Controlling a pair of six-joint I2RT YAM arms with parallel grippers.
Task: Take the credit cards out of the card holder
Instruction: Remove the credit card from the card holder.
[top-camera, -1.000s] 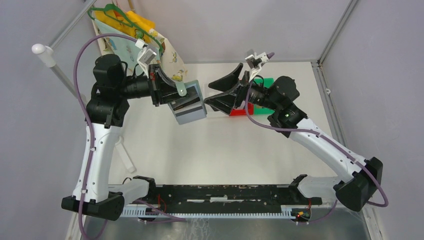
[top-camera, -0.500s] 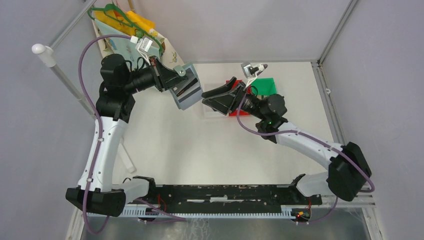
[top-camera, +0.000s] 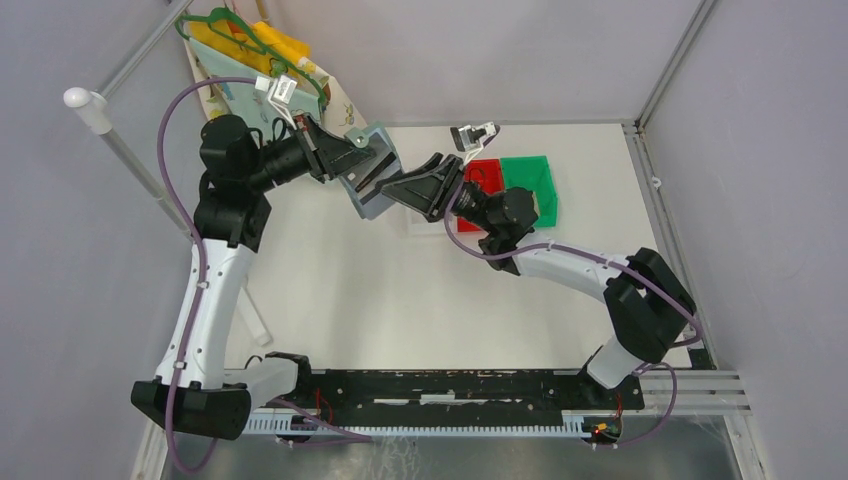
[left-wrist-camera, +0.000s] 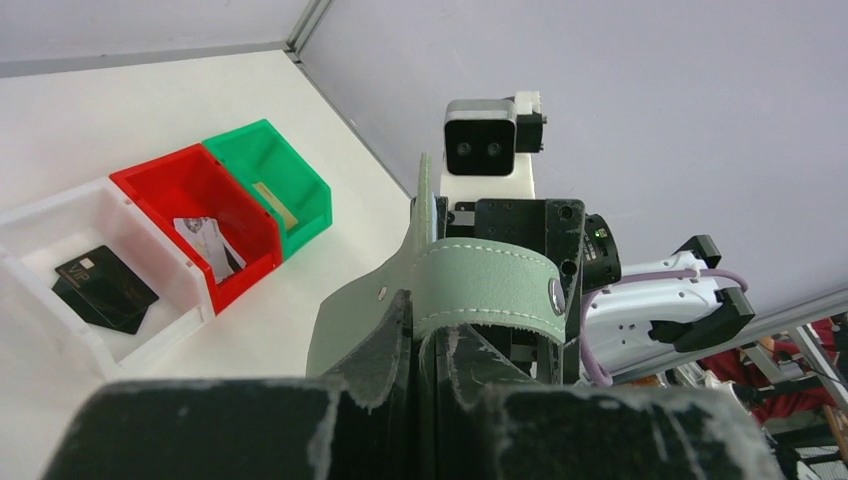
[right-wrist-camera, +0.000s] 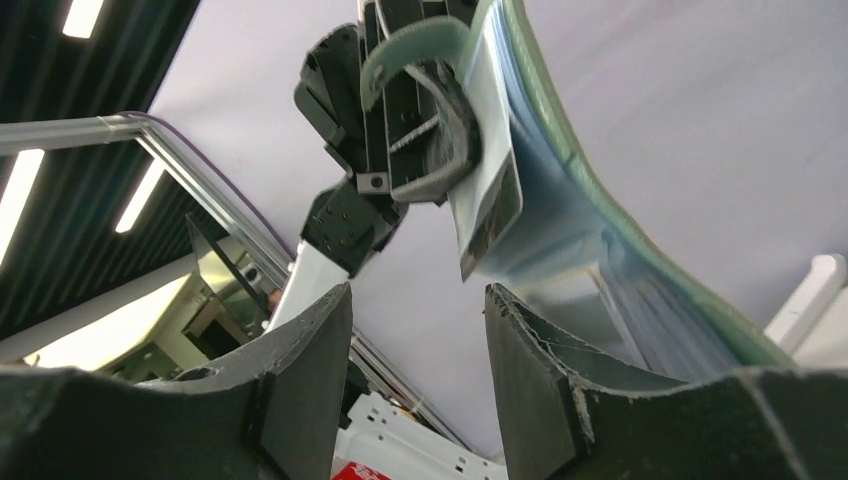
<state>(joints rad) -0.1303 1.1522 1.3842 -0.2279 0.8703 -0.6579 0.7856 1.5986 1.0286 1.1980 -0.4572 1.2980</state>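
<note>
Pinched tight in the left gripper (top-camera: 350, 165), the card holder (top-camera: 372, 180) hung above the tabletop (top-camera: 400, 300) at upper centre of the overhead frame. It was apparently held aloft with its open edge turned toward the other arm so a card could be drawn out. The right gripper (right-wrist-camera: 420, 300), jaws partly apart and grasping nothing, sat just below a card (right-wrist-camera: 490, 215) peeking from a clear pocket. At left in the left wrist view, a white bin (left-wrist-camera: 60, 200), a red bin (left-wrist-camera: 160, 175) and a green bin (left-wrist-camera: 300, 200) already held sorted cards. Pale lettering on a black card (left-wrist-camera: 100, 285) was too small to read surely.
</note>
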